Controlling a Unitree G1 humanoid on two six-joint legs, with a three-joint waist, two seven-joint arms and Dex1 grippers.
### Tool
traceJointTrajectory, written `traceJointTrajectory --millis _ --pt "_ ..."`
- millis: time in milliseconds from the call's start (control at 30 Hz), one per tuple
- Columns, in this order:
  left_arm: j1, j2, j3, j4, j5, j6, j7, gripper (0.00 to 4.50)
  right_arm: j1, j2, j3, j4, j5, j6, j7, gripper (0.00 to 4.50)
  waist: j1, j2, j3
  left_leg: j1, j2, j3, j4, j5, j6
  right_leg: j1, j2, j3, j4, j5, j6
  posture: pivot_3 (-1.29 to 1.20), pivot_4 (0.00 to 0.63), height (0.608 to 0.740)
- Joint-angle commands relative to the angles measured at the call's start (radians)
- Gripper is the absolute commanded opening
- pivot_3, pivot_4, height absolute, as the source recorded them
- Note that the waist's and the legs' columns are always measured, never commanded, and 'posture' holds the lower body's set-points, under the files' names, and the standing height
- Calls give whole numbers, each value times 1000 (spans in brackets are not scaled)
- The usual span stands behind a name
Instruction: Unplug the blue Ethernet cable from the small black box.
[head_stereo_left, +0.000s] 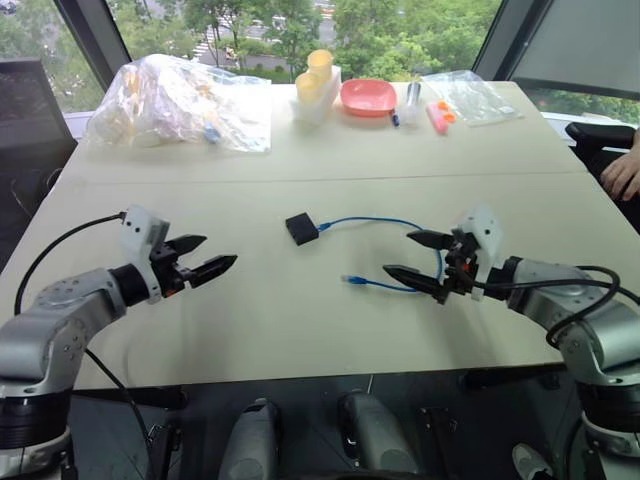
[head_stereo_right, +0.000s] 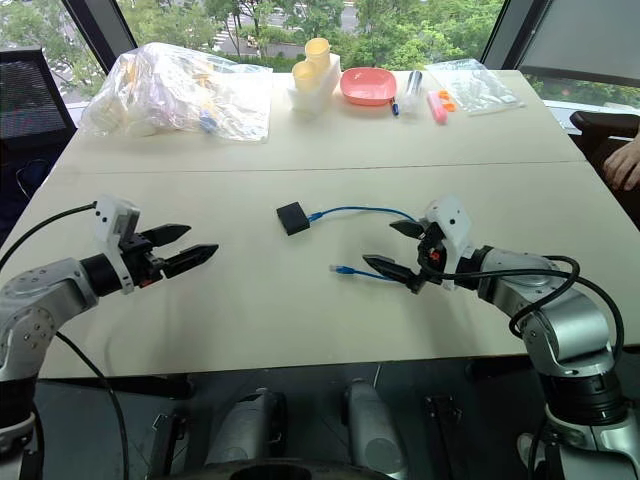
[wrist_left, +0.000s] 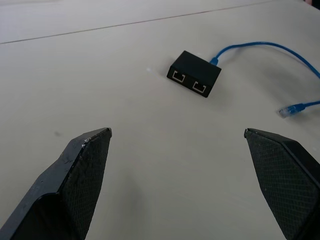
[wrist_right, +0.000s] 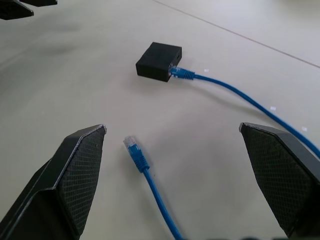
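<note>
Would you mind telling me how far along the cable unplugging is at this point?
Nothing looks done yet: the thin blue Ethernet cable is still plugged into the small matte-black box, its other plug lying loose on the pale table. Nothing is in hand; the left gripper and right gripper are open, apart from both. Left: steady the box, grip the plug, pull it out.

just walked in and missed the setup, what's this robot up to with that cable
A two-armed robot faces a pale table. The blue Ethernet cable is plugged into the small black box; its other plug lies loose on the tabletop. Both the left gripper and the right gripper hover open, one on each side of the box, holding nothing. Nothing is unplugged yet.
</note>
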Motion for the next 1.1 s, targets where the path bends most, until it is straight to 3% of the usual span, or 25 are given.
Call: traceJointTrajectory --millis 33,767,1000,1100 --pt "-4 -7 33 -33 -19 -9 7 4426 -9 8 2 -14 -6 -22 0 4500 1 0 0 0 0 0 0 0 0 0 0 0 0 0 0 0 150 737" --pt "-42 -3 -7 9 40 -46 -8 4426 -22 5 25 18 -46 -40 11 4500 0 0 0 0 0 0 0 0 0 0 0 0 0 0 0 0 150 737" --pt "-95 58 -32 53 4 -2 -125 4426 -160 8 138 176 -145 -137 96 4500 -2 0 0 0 0 0 1 0 0 0 1 0 1 0 0 0 150 737" --pt "-144 163 -57 84 -39 42 -287 4426 -327 52 285 418 -271 -262 196 4500 -5 0 0 1 0 1 1 0 0 0 2 0 2 0 0 0 150 737"
